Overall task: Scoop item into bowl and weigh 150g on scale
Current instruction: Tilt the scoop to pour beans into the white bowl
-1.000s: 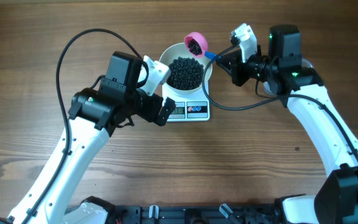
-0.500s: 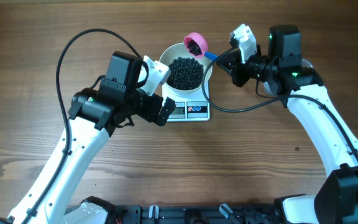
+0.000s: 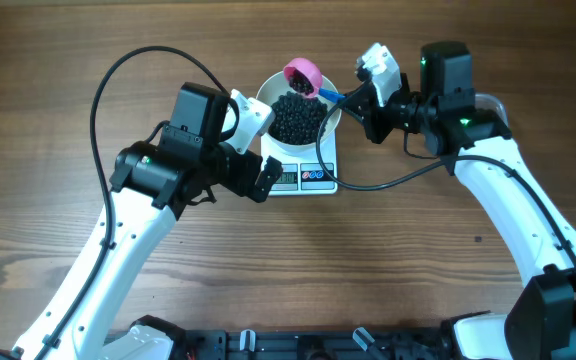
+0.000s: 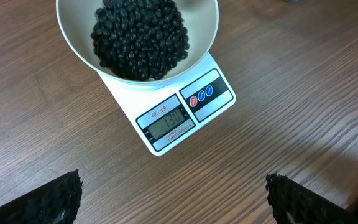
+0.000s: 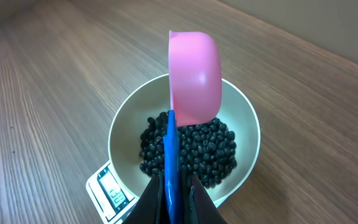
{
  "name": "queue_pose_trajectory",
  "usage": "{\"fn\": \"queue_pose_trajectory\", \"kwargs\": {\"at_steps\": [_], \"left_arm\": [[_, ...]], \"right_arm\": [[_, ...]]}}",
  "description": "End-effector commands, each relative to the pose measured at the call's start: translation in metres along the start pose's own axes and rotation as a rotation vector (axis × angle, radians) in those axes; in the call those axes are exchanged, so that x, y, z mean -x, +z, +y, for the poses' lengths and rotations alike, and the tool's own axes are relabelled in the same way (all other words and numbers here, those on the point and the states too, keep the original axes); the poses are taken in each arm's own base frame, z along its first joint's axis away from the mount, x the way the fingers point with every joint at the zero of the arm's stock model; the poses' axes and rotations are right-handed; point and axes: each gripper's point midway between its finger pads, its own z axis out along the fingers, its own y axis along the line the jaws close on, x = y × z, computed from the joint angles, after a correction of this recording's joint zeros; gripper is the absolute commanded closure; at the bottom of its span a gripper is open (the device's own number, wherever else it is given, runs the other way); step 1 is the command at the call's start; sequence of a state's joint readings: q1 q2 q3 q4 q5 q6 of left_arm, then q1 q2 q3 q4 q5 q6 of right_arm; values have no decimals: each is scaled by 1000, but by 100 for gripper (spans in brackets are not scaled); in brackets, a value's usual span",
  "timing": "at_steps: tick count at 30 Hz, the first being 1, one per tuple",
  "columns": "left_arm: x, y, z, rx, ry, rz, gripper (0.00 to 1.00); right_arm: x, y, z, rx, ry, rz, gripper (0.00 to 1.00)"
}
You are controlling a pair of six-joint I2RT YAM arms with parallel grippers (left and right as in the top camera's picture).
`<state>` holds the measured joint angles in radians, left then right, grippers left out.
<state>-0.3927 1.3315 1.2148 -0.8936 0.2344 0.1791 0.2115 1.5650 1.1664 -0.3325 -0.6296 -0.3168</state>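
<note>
The white bowl (image 3: 334, 120) stands on the small white scale (image 3: 308, 178), which has a lit display. A heap of black beans (image 3: 296, 118) fills the bowl. My right gripper (image 3: 353, 100) is shut on the blue handle of a pink scoop (image 3: 302, 74), whose cup hangs tilted over the bowl's far rim. The right wrist view shows the scoop's (image 5: 194, 74) pink back above the beans (image 5: 197, 152) and my right gripper (image 5: 171, 199) clamping the handle. My left gripper (image 4: 174, 199) is open and empty just in front of the scale (image 4: 185, 115) and bowl (image 4: 79, 50).
Bare wooden tabletop lies all around the scale. A black cable (image 3: 388, 178) from the right arm loops down beside the scale's right edge. The left arm (image 3: 153, 175) reaches in from the lower left.
My right gripper has moved the scoop a little leftward at the bowl's far rim, and tilted it. The left arm has not moved.
</note>
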Motion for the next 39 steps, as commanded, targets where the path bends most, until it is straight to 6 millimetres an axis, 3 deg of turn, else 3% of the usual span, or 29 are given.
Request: {"fn": "queue_pose_trajectory", "kwargs": {"at_steps": [1,18,26,39], "left_arm": [[7,-4,-5,-16,25,-22,0],[7,-5,-5,-16,25,-22,0],[7,-5,-5,-16,25,-22,0],[7,-4,-5,-16,25,-22,0]], "right_arm": [[8,-5,1,-9,-36,-20,96],[8,-5,1,-7,12,-20,96],[4,-5,-5,-48,-194,5,96],[5,-2,2,-33,-207,4,96]]}}
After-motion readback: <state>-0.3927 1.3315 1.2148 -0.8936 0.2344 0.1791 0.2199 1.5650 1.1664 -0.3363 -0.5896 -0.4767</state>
